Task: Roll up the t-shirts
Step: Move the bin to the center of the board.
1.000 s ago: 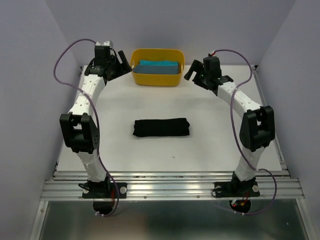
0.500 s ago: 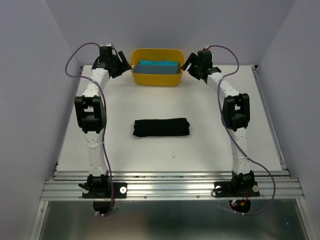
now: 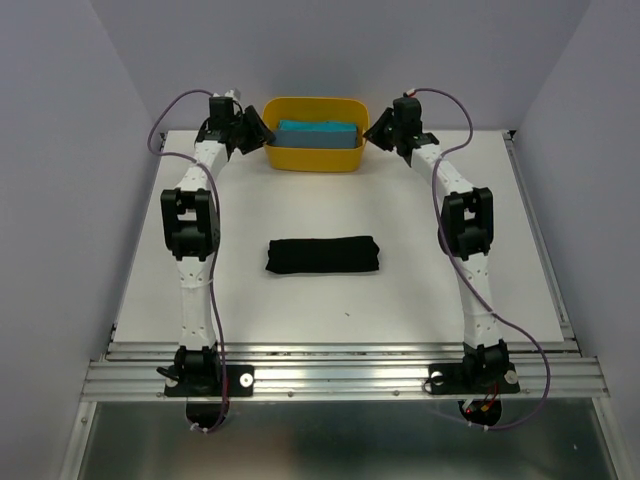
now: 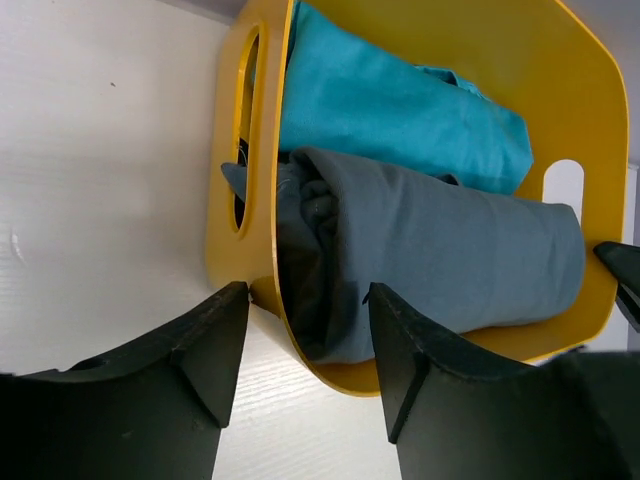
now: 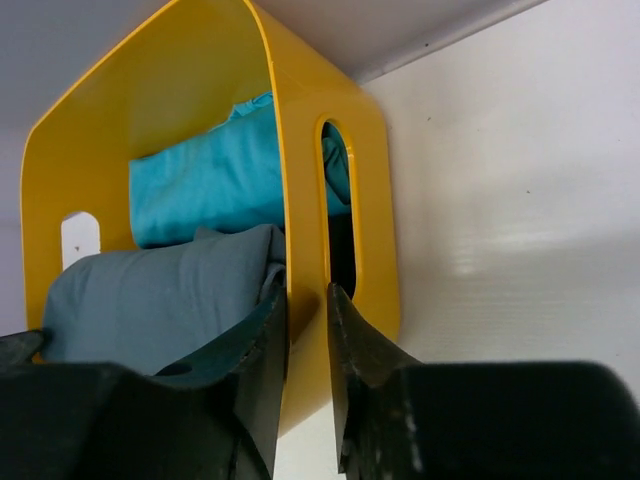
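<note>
A black t-shirt (image 3: 322, 256) lies rolled in a bundle at the middle of the table. A teal-blue t-shirt (image 3: 318, 128) lies in the yellow tub (image 3: 313, 163) at the back, with a grey-blue cloth roll (image 4: 450, 250) beside it. My left gripper (image 4: 305, 300) stands open astride the tub's left end wall, with a gap on both sides. My right gripper (image 5: 307, 300) is shut on the tub's right end wall (image 5: 300, 150), just below its handle slot. In the top view the left gripper (image 3: 255, 135) and right gripper (image 3: 375, 132) flank the tub.
The tub stands against the back wall of the white table (image 3: 420, 290). Purple cables loop off both arms. A metal rail (image 3: 340, 375) runs along the near edge by the arm bases.
Both arms have stretched forward and inward to the tub's two ends. The right jaws have closed on the tub's wall. The left jaws have narrowed.
</note>
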